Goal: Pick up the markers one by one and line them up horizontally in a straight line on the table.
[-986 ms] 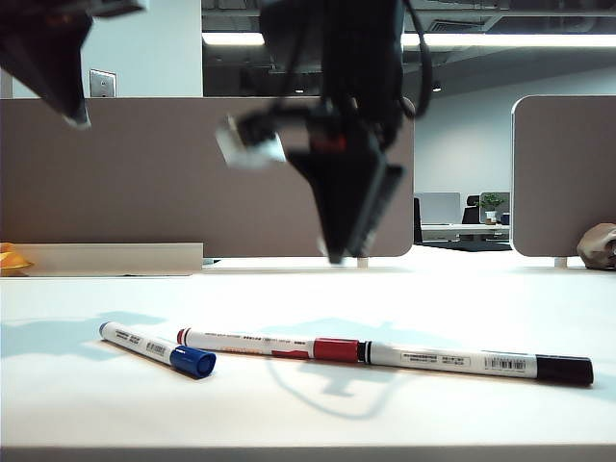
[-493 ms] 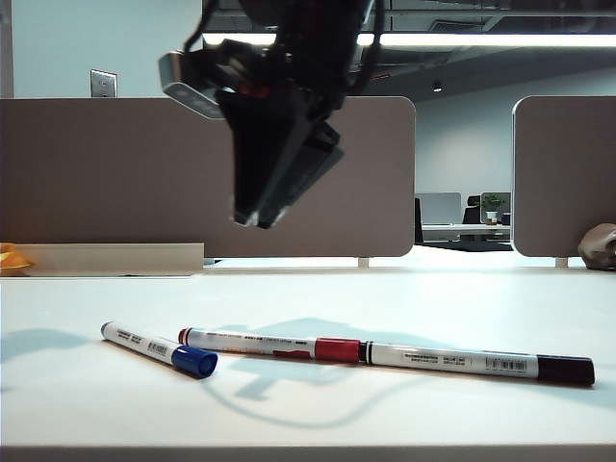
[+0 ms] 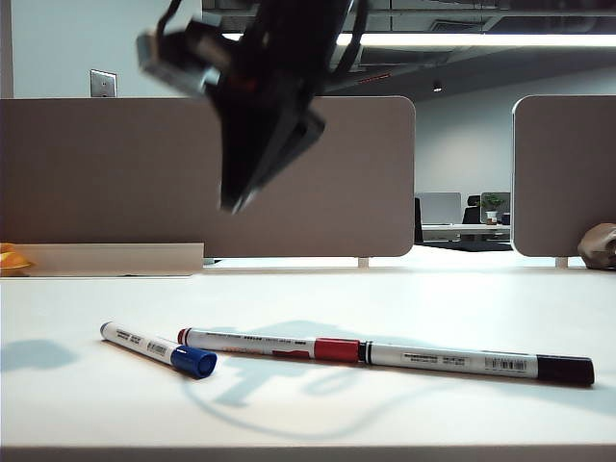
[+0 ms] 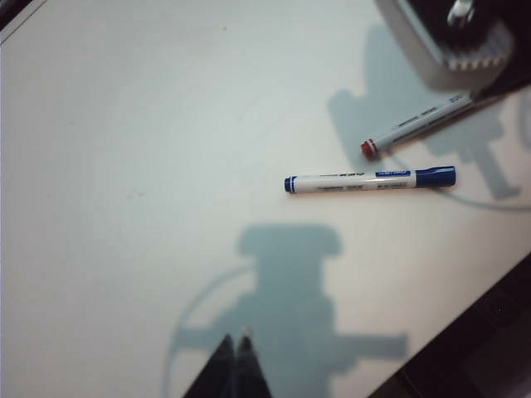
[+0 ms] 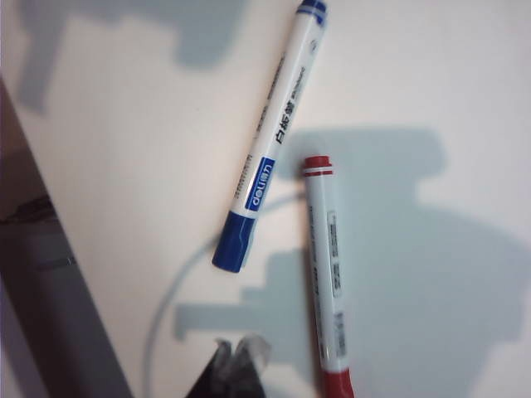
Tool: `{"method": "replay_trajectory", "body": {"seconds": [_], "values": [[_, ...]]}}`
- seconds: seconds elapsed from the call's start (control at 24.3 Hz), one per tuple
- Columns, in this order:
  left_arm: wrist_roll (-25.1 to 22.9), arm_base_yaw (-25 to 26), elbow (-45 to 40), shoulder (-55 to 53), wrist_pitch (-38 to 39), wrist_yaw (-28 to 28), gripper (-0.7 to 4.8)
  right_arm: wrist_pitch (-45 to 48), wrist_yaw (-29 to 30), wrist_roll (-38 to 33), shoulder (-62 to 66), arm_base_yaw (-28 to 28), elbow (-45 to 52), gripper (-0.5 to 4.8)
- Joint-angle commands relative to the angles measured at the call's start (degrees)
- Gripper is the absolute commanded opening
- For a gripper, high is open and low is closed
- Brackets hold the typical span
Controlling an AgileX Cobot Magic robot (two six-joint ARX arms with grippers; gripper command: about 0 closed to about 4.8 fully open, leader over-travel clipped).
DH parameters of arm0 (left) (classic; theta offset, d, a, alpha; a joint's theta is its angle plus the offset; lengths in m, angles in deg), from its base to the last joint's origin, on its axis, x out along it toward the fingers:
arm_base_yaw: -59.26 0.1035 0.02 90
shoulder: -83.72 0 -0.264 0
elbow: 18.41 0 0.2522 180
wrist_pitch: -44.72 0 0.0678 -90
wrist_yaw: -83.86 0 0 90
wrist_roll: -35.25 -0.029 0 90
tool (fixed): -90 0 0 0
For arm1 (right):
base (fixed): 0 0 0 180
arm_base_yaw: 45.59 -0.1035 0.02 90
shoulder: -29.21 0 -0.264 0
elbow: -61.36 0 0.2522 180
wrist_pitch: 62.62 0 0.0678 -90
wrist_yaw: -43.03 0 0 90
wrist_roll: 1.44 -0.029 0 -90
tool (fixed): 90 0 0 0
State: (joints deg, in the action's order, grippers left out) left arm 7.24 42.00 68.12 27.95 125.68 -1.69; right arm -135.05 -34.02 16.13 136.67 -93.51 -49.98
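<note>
Exterior view: right gripper hangs above surface, fingers closed, empty. Left gripper closed, empty, over bare surface. Blue marker lies left; red marker and black marker lie end-to-end, right.

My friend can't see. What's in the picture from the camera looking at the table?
Three markers lie on a white table: a blue marker angled left, then a red marker and black marker end to end. The shut right gripper hangs above, holding nothing.

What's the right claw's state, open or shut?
Shut and empty: the right claw shows both tips pressed together, hovering above the table near the blue marker.
</note>
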Motion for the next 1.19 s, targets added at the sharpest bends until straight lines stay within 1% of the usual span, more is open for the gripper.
{"method": "replay_trajectory", "body": {"seconds": [0.04, 0.08, 0.16, 0.21, 0.25, 0.33, 0.37, 0.49, 0.7, 0.86, 0.94, 1.03, 1.07, 1.11, 1.19], "values": [[-4.9, 0.09, 0.22, 0.0, -0.98, 6.78, -0.01, -3.54, 0.07, -0.68, -6.16, -0.07, -0.28, -0.05], [-8.9, 0.09, 0.22, -0.33, -1.27, 9.05, 0.3, -4.79, 0.04, -0.66, -9.01, -0.04, -0.28, -0.05], [-12.63, 0.09, 0.22, -0.94, -1.14, 9.97, 0.71, -5.97, 0.07, -0.63, -12.46, -0.04, -0.28, -0.05], [-14.47, 0.07, 0.22, -1.36, -1.01, 9.97, 0.83, -6.36, 0.07, -0.63, -14.03, -0.04, -0.28, -0.05], [-15.65, 0.09, 0.22, -1.86, -0.92, 9.86, 0.85, -6.82, 0.07, -0.63, -16.15, -0.02, -0.28, -0.05], [-20.79, 0.07, 0.22, -3.67, 0.15, 9.94, 0.91, -7.45, 0.04, -0.61, -21.51, -0.02, -0.28, -0.05], [-24.46, 0.0, 0.22, -4.98, 0.72, 10.01, 0.95, -7.76, 0.04, -0.63, -24.57, 0.0, -0.26, -0.05], [-30.01, 0.0, 0.24, -7.72, 1.2, 9.99, 1.24, -9.11, -0.17, -0.57, -29.03, 0.04, -0.15, -0.05], [-39.04, -0.02, 0.24, -12.61, 1.53, 9.9, 1.3, -13.64, -1.97, -0.02, -34.23, 0.07, -0.09, -0.05], [-44.87, -1.14, 0.26, -16.41, 1.29, 8.63, 1.3, -16.39, -2.82, 0.48, -36.24, 0.07, 0.26, -0.05], [-47.25, -2.58, 0.26, -18.34, 1.33, 6.95, 1.3, -16.72, -2.8, 0.5, -36.7, 0.07, 1.14, -0.05], [-51.69, -5.57, 0.26, -22.27, 0.83, 4.87, 1.3, -18.75, -2.75, 0.72, -36.81, 0.04, 2.93, -0.05], [-52.54, -6.45, 0.26, -23.23, 0.44, 4.28, 1.3, -19.08, -2.75, 0.85, -36.81, 0.02, 3.48, -0.05], [-53.55, -8.13, 0.26, -25.38, -0.94, 2.16, 1.3, -19.15, -2.73, 0.87, -36.87, -0.02, 4.26, -0.05], [-54.88, -8.79, 0.26, -27.12, -2.08, 1.57, 1.3, -19.19, -2.75, 0.87, -36.87, -0.02, 4.66, -0.05]]}}
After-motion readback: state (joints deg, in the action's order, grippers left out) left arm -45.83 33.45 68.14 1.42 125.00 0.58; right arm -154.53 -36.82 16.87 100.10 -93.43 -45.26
